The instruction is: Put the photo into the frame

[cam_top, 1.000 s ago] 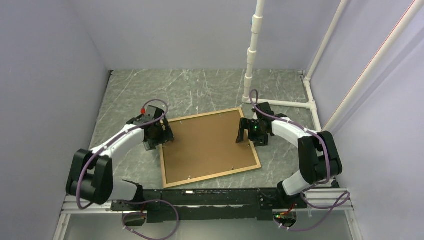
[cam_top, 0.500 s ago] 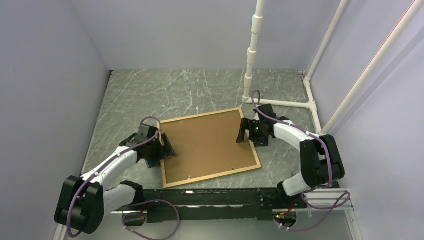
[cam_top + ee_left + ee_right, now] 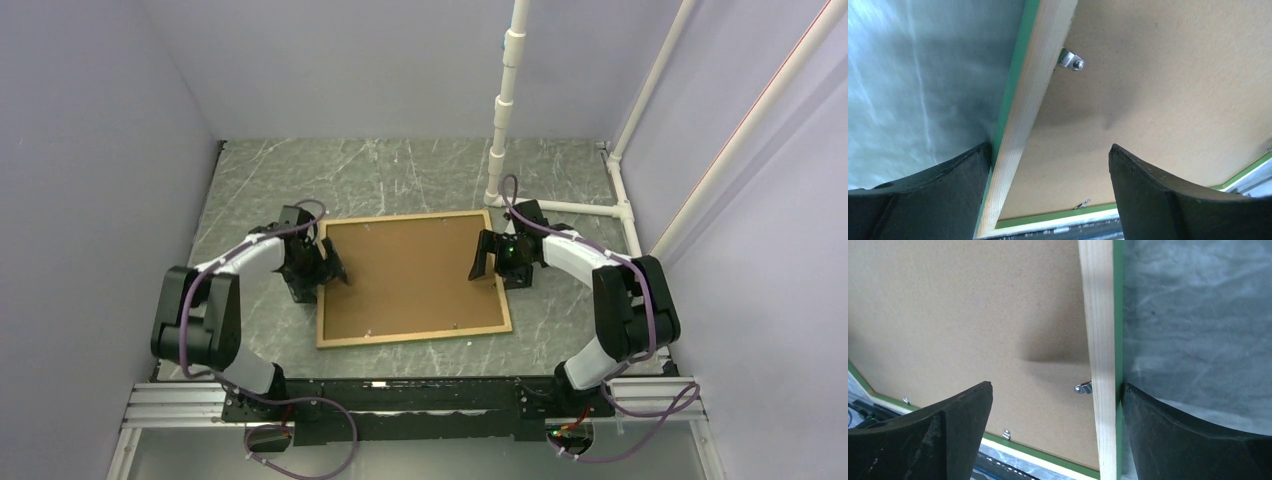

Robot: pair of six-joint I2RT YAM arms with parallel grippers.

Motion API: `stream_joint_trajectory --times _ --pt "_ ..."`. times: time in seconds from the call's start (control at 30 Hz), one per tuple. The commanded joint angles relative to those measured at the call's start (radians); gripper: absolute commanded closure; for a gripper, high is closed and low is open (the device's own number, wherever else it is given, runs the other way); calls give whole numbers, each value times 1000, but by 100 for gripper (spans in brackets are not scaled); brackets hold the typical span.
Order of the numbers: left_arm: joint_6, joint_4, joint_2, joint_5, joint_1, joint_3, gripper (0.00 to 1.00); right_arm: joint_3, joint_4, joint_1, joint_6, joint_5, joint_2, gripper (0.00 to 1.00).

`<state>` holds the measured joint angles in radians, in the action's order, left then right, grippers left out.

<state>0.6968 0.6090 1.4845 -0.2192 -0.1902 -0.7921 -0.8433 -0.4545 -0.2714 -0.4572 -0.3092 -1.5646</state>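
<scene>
The frame [image 3: 415,337] lies flat in the middle of the worktop [image 3: 400,180], light wood face up, its long rails running from 9 to 3 o'clock in the overhead view. A green edge shows along the outside of the rail in both of my wrist views. The brown backing board [image 3: 410,280] sits inside it and fills the opening. Whether the photo lies beneath it I cannot tell, as no view shows the print. Small metal clips hold to the inner edge of the rails: one [image 3: 1070,60] near my left side, another [image 3: 1083,387] near my right.

My left gripper [image 3: 318,274] stands at the frame's 9 o'clock rail, spread wide and pinching nothing. From its wrist camera the rail [image 3: 1028,115] runs up between my fingers, one finger just outside the green edge over the worktop, the other over the board [image 3: 1158,100].

My right gripper [image 3: 497,266] stands at the 3 o'clock rail, likewise spread wide with nothing in it. Its wrist camera shows the rail [image 3: 1100,340] close to the outer finger, which sits just beside the green edge, while the inner finger hangs over the board [image 3: 973,315]. I cannot tell whether any finger touches the wood.

At 1 o'clock from the frame a white pipe [image 3: 505,100] rises from the worktop.
</scene>
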Motion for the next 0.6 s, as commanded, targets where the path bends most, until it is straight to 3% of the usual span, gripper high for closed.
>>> stream_joint_trajectory --times 0.0,0.13,0.17,0.27,0.4,0.57 --pt "-75 -166 118 -100 39 -148 12 -26 79 -86 -74 -185 -120 0" --pt "-150 -26 136 26 41 -260 7 -113 68 -127 -65 -149 -135 0" --pt "-157 11 120 70 41 -271 2 -133 46 -142 -54 -117 -130 0" --pt "-161 76 35 183 41 -269 1 -174 -39 -180 -20 14 -113 0" --pt "-137 169 -108 309 41 -248 0 -125 -96 -183 -6 131 -59 0" --pt "-87 193 -332 292 35 -139 1 0 -123 -183 -32 166 38 1"
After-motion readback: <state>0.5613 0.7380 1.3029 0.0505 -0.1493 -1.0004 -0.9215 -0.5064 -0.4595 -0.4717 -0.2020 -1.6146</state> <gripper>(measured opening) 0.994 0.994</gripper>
